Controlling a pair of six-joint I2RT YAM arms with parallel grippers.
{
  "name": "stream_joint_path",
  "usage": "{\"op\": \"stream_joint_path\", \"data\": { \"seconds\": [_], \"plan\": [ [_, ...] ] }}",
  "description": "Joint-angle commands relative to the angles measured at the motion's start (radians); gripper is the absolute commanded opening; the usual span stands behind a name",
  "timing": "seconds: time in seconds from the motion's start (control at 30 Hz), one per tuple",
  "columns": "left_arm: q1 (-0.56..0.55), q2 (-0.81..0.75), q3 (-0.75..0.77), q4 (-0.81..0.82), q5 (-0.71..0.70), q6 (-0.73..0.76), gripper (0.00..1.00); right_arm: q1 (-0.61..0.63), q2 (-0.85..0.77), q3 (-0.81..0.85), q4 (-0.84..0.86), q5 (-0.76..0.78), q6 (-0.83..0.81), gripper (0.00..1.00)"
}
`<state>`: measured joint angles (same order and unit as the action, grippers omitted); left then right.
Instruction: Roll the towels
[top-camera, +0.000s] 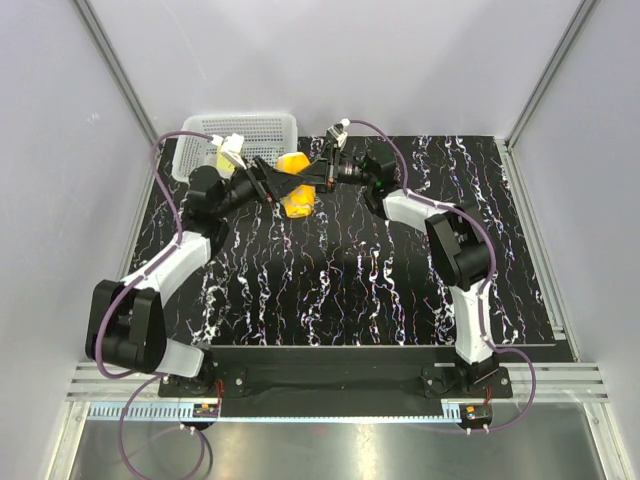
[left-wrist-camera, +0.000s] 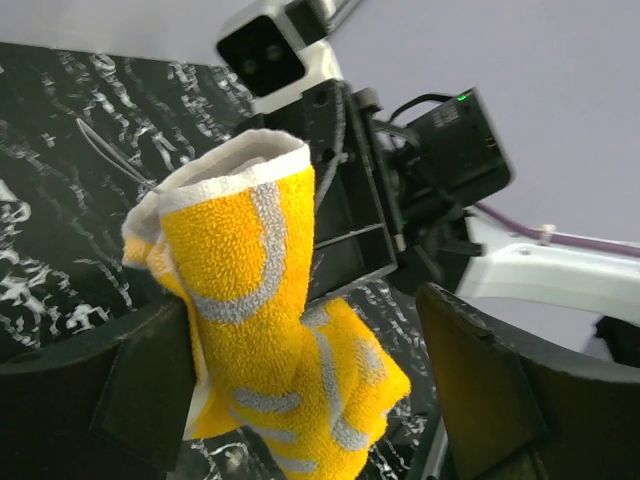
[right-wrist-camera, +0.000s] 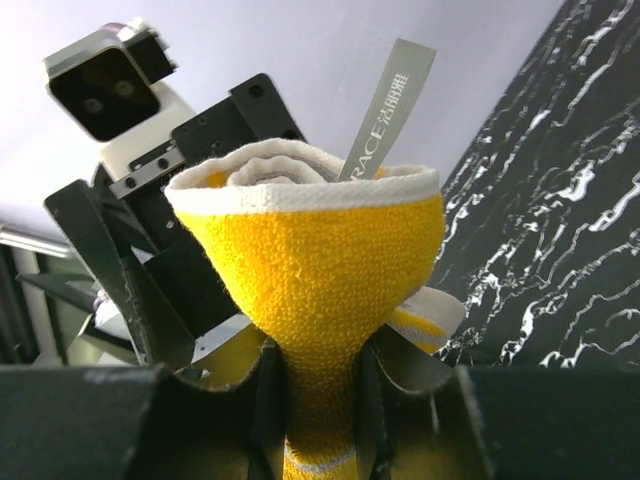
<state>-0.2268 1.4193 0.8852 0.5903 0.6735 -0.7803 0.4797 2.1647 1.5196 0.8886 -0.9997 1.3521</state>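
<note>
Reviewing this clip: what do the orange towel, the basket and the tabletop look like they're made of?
Towel: looped terry cloth, soft and fuzzy, with a woven white hem. Basket: probably white plastic, going by its moulded mesh of fine holes. Tabletop: black with white marble-like veining, smooth and matte; likely a printed sheet or mat, hard to tell.

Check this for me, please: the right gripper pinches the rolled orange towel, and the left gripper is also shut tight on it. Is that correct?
One part is wrong. The left gripper is open, its fingers wide apart, as the left wrist view shows. The right gripper does pinch the rolled orange towel.
</note>
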Motion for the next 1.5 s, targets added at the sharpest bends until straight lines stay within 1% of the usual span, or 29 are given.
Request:
{"op": "stream_joint_path", "data": {
  "seconds": [0.0, 0.03, 0.1, 0.13, 0.2, 0.23, 0.27, 0.3, 0.37, 0.4, 0.43, 0.47, 0.5, 0.57, 0.6, 0.63, 0.73, 0.97, 1.07, 1.2, 1.3, 1.37, 1.4, 1.43, 1.47],
  "plan": [
    [-0.066, -0.063, 0.073, -0.19, -0.021, 0.13, 0.81, 0.025, -0.098, -0.01, -0.196, 0.116, -0.172, 0.17],
    [-0.071, -0.065, 0.083, -0.22, -0.035, 0.144, 0.75, 0.026, -0.106, -0.012, -0.217, 0.125, -0.188, 0.16],
    [-0.074, -0.071, 0.097, -0.283, -0.051, 0.18, 0.65, 0.025, -0.121, -0.018, -0.258, 0.151, -0.211, 0.16],
    [-0.08, -0.071, 0.1, -0.3, -0.055, 0.19, 0.53, 0.026, -0.123, -0.016, -0.266, 0.156, -0.215, 0.16],
    [-0.086, -0.071, 0.107, -0.329, -0.057, 0.203, 0.38, 0.025, -0.128, -0.018, -0.281, 0.171, -0.219, 0.16],
    [-0.088, -0.071, 0.109, -0.34, -0.061, 0.207, 0.27, 0.025, -0.128, -0.019, -0.289, 0.176, -0.217, 0.15],
    [-0.089, -0.074, 0.109, -0.355, -0.071, 0.21, 0.09, 0.026, -0.129, -0.018, -0.299, 0.19, -0.223, 0.15],
    [-0.092, -0.075, 0.104, -0.36, -0.074, 0.214, 0.02, 0.027, -0.132, -0.018, -0.321, 0.196, -0.225, 0.15],
    [-0.094, -0.082, 0.103, -0.374, -0.077, 0.222, 0.0, 0.025, -0.134, -0.019, -0.326, 0.202, -0.223, 0.16],
    [-0.094, -0.083, 0.104, -0.379, -0.081, 0.23, 0.0, 0.025, -0.135, -0.019, -0.342, 0.205, -0.225, 0.18],
    [-0.094, -0.085, 0.104, -0.388, -0.083, 0.236, 0.0, 0.025, -0.141, -0.019, -0.355, 0.208, -0.231, 0.23],
    [-0.094, -0.089, 0.11, -0.414, -0.103, 0.242, 0.0, 0.026, -0.152, -0.019, -0.37, 0.214, -0.249, 0.3],
    [-0.094, -0.089, 0.115, -0.426, -0.109, 0.254, 0.0, 0.025, -0.16, -0.021, -0.407, 0.22, -0.263, 0.46],
    [-0.092, -0.092, 0.13, -0.457, -0.12, 0.266, 0.0, 0.025, -0.18, -0.025, -0.454, 0.243, -0.312, 0.59],
    [-0.089, -0.091, 0.135, -0.466, -0.132, 0.272, 0.0, 0.022, -0.199, -0.027, -0.506, 0.254, -0.332, 0.67],
    [-0.085, -0.089, 0.141, -0.471, -0.132, 0.274, 0.0, 0.02, -0.212, -0.03, -0.534, 0.263, -0.35, 0.7],
    [-0.056, -0.068, 0.164, -0.472, -0.117, 0.26, 0.0, 0.002, -0.258, -0.047, -0.625, 0.299, -0.41, 0.74],
    [0.006, 0.004, 0.254, -0.475, -0.062, 0.25, 0.0, -0.07, -0.385, -0.156, -0.7, 0.346, -0.455, 0.76],
    [0.033, 0.052, 0.293, -0.454, -0.022, 0.227, 0.0, -0.082, -0.413, -0.164, -0.772, 0.357, -0.49, 0.76],
    [0.07, 0.118, 0.351, -0.431, 0.02, 0.21, 0.0, -0.082, -0.448, -0.179, -0.819, 0.378, -0.524, 0.76],
    [0.095, 0.191, 0.44, -0.446, 0.041, 0.217, 0.0, -0.081, -0.483, -0.214, -0.836, 0.395, -0.535, 0.76],
    [0.121, 0.272, 0.536, -0.457, 0.069, 0.207, 0.0, -0.081, -0.511, -0.257, -0.829, 0.392, -0.53, 0.76],
    [0.13, 0.343, 0.572, -0.454, 0.083, 0.197, 0.0, -0.082, -0.52, -0.274, -0.826, 0.392, -0.527, 0.76],
    [0.139, 0.383, 0.656, -0.458, 0.095, 0.188, 0.0, -0.082, -0.531, -0.309, -0.823, 0.392, -0.524, 0.76],
    [0.148, 0.427, 0.708, -0.466, 0.124, 0.171, 0.0, -0.082, -0.551, -0.328, -0.814, 0.392, -0.521, 0.76]
  ]
}}
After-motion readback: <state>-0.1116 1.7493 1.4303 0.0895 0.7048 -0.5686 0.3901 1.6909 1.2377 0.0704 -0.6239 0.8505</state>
